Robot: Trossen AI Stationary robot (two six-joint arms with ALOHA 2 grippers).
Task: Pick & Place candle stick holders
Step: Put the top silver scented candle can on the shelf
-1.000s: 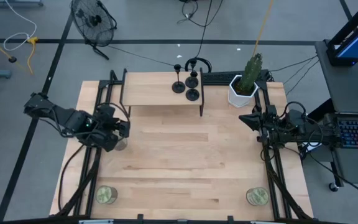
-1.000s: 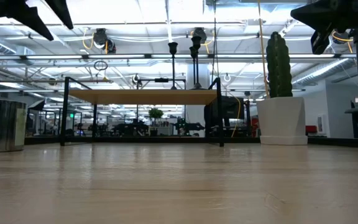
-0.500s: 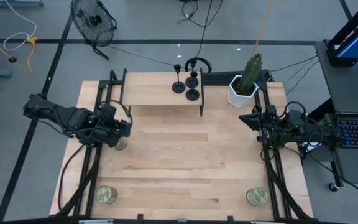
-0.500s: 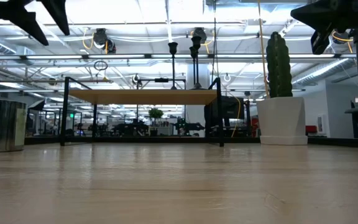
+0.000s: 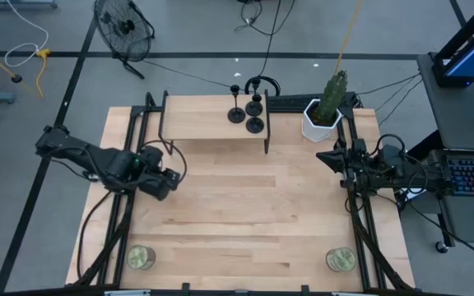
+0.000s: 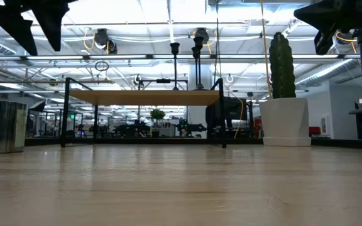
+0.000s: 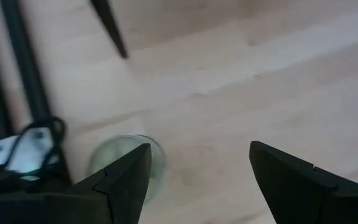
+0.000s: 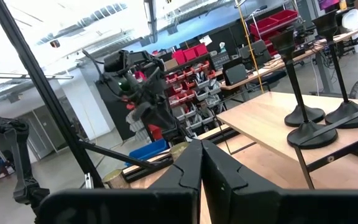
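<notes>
Left gripper [image 5: 164,182] hangs above the wooden table [image 5: 245,214] near its left edge, with its fingers [image 7: 124,180] apart and holding nothing; a glass jar candle [image 7: 129,163] lies just below them. From this gripper, the three candle stick holders [image 5: 247,110] stand at about 1 o'clock, close together, upright on the raised wooden shelf [image 5: 204,117] at the table's far side. Right gripper [image 5: 327,156] waits at the right edge, fingers together, beside the potted cactus [image 5: 327,105].

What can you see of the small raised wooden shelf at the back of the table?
The raised shelf is a pale wooden board on thin black metal legs, standing level on the table's far side, beside the potted cactus. Three black candle stick holders stand upright at its right end. Neither pincer touches it.
</notes>
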